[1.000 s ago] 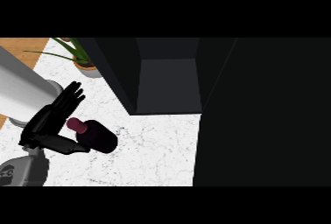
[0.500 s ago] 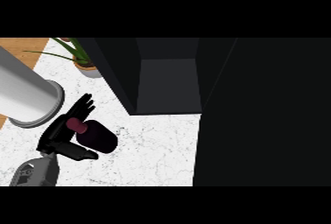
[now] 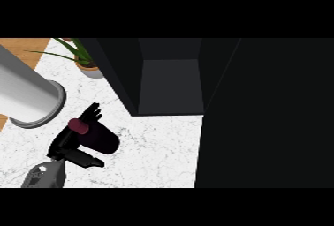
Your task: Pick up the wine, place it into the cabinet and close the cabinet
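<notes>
Counter: white marble top (image 3: 157, 150) with fine grey veins, filling the lower left and centre of the frame.
Floor: a strip of warm wood (image 3: 23, 48) shows beyond the counter in the upper left corner.
Cabinet: dark cabinet (image 3: 171, 84) at upper centre, standing open, its grey inner panel visible between black walls.
Right side: a broad black mass (image 3: 274, 114) covers the whole right of the frame; what it belongs to cannot be told.
Plant: spiky green potted plant (image 3: 81, 55) at the upper left, just beside the cabinet's left wall.
Cylinder: a large pale grey cylinder (image 3: 26, 95) slants in from the left edge, its rimmed end over the counter; what it is cannot be told.
Wine: dark wine bottle (image 3: 99, 139) with a maroon top, tilted, at the lower left, well apart from the cabinet opening.
Left hand: black left hand (image 3: 65, 143) on a grey forearm (image 3: 44, 175) reaches for the wine bottle, its fingers (image 3: 91, 112) on the upper side, its thumb (image 3: 88, 161) below.
Right hand: out of the frame.
</notes>
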`<state>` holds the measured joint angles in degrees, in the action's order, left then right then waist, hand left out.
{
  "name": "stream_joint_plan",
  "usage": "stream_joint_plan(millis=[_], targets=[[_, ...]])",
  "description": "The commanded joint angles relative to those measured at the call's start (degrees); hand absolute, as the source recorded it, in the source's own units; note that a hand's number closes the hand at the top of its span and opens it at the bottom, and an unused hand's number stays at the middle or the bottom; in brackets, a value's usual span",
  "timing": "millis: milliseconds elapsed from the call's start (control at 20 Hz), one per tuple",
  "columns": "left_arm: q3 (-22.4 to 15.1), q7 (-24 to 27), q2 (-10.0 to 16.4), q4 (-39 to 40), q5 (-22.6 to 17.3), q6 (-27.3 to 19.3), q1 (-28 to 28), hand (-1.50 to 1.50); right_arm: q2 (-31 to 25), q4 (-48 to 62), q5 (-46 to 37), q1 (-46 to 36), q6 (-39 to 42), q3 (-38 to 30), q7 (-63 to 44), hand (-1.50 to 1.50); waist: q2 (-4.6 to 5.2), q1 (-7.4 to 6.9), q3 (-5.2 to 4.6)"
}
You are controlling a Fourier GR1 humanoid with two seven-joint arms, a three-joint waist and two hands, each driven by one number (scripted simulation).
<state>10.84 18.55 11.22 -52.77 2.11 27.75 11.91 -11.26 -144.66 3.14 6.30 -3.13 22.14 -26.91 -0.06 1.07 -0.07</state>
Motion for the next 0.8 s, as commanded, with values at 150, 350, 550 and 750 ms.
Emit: stream_joint_plan(millis=[150, 350, 550, 750], targets=[[0.78, 4.47, -1.31, 5.91, -0.79, 0.62, -0.16, -1.5, -1.7, -12.98, 3.25, 4.05, -0.3, -1.2, -5.05, -1.5, -0.03, -0.28, 0.05], [3.86, 3.82, -1.15, 10.65, -3.81, 0.89, 3.75, -1.5, -1.08, -12.91, 0.14, 3.22, -0.83, 2.39, -5.39, -1.5, -0.04, -0.09, 0.01], [5.05, 4.68, -3.89, 13.51, -5.82, 0.42, 4.8, -1.5, -1.85, -14.0, 1.08, 4.1, -0.67, 0.5, -4.61, -1.5, -0.1, 0.26, 0.03], [6.67, 5.77, -3.52, 19.97, -7.3, 1.54, 10.26, -1.5, -0.97, -10.4, 1.84, 1.69, -0.66, 0.33, -3.74, -1.5, 0.17, 0.26, -0.03]])
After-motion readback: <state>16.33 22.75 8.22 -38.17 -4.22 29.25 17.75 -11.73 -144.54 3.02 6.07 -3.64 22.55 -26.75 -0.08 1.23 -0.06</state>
